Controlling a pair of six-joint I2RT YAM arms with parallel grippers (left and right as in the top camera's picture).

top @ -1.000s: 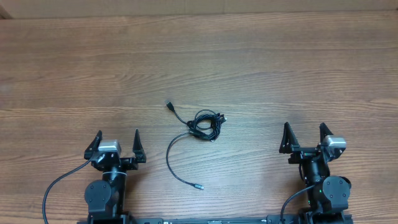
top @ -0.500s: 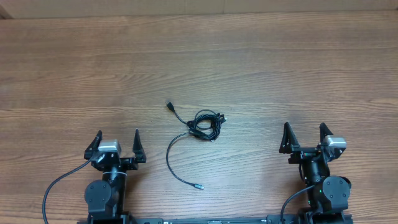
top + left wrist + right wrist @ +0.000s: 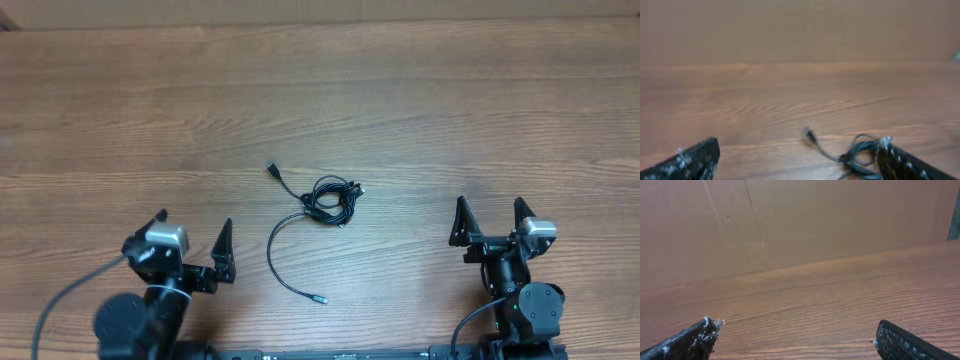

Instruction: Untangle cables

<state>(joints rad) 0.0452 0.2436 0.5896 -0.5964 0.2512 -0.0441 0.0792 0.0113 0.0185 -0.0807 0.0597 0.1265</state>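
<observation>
Tangled cables [image 3: 328, 201] between left tool [image 3: 194, 220] and right tool [image 3: 489, 203], well apart from both, jaws apart, empty.

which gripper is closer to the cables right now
Left. The left gripper sits just to the left of the cables' loose curved tail. The right gripper is farther off on their right side. Both are open and touch nothing.
</observation>
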